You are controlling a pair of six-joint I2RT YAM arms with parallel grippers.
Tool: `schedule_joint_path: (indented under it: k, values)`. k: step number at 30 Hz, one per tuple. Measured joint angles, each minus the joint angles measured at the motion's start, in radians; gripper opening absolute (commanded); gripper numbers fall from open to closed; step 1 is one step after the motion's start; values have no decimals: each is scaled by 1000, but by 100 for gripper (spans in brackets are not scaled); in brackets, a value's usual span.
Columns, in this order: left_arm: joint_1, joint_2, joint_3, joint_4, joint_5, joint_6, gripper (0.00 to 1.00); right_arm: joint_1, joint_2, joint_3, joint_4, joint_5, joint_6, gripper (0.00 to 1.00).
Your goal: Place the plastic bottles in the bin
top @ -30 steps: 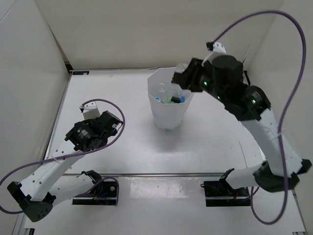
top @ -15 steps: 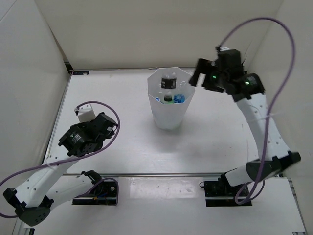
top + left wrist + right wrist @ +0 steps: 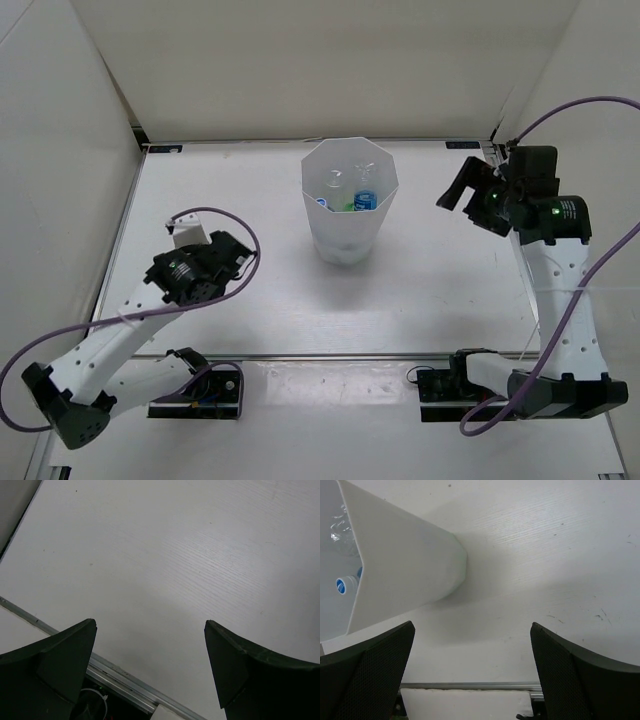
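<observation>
The white faceted bin stands upright at the middle of the table. Inside it lie plastic bottles: a blue-capped one, a green one and a clear one. My right gripper hangs open and empty to the right of the bin, apart from it. In the right wrist view the bin's wall fills the upper left, a blue cap shows inside, and the right gripper holds nothing. My left gripper is open over bare table at the left; the left wrist view shows the left gripper empty.
White walls enclose the table on the left, back and right. A metal rail runs along the near edge, with the two arm bases in front of it. Purple cables loop from both arms.
The right gripper opened over the bin and let go of a short black-capped bottle, which dropped in. The right arm then drew back to the right. The left arm shifted slightly.
</observation>
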Motion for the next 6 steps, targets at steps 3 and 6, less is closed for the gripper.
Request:
schedule_joint_path:
  k: [3,6]
  values:
    - [0,75,35,12,-13,3,100,-6,-7,-5,-8,12,1,100]
    - [0,120,62,16,-29,3,100,-10,-9,-5,-12,26,1,100]
